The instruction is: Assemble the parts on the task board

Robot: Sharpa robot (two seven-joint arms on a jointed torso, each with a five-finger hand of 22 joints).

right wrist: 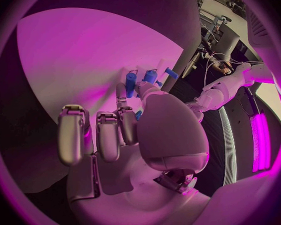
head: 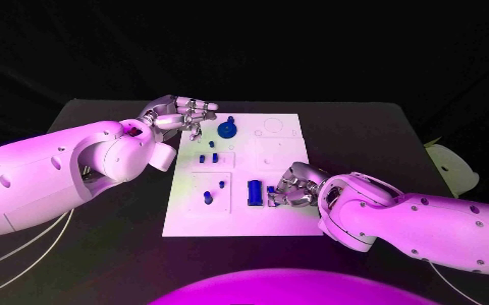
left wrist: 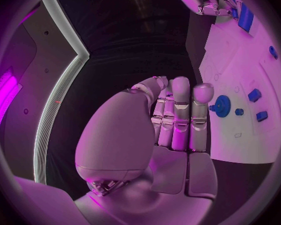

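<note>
The white task board (head: 275, 217) lies in the middle of the table. A blue gear (head: 226, 130) stands near its far left corner, and it is seen again as the blue gear (left wrist: 222, 105) just past my left fingertips. My left hand (head: 181, 116) hovers at that corner with its fingers straight and side by side, holding nothing. My right hand (head: 293, 183) hovers over the near middle of the board, beside a blue block (head: 255, 192). A small blue part (head: 271, 195) sits between its thumb and a finger, showing as a blue sliver (right wrist: 138, 115).
Several small blue pegs (head: 208, 157) stand in the board's left recesses, with another peg (head: 208, 198) nearer me. A pale object (head: 450, 167) lies at the table's right edge. Thin cables (head: 36, 238) trail under my left arm.
</note>
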